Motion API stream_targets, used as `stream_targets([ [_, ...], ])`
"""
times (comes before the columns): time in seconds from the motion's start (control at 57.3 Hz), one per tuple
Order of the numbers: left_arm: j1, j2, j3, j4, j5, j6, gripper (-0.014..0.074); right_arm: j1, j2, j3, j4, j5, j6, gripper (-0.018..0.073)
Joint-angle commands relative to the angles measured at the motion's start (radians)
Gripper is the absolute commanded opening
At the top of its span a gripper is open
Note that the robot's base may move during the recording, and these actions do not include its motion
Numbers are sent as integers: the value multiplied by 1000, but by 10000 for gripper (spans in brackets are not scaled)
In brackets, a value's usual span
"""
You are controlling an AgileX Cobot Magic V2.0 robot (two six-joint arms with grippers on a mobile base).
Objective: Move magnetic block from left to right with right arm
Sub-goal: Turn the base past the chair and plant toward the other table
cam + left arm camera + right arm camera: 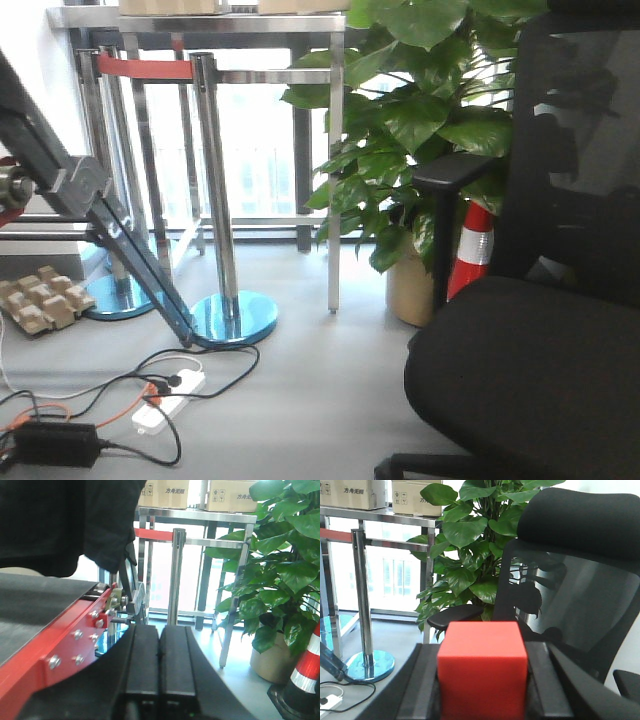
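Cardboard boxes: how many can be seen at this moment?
2. Both stand side by side on top of the metal rack by the window: the left box, cut off by the picture's edge, and the right box. More may be hidden out of frame.

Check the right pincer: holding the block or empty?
Holding. The block sits clamped between the right pincer's two black fingers.

office chair [580,525] close ahead, plant [465,535] beside, floor [390,635] open left
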Motion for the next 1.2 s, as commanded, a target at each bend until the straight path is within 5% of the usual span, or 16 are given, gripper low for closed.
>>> stream_targets([
  [0.0,-8,-8,8,-5,-86,0,-126,-8,10,-28,-14,-91,-8,334],
  [1.186,-8,-8,8,-5,-86,0,-126,-8,10,-28,-14,-91,-8,334],
])
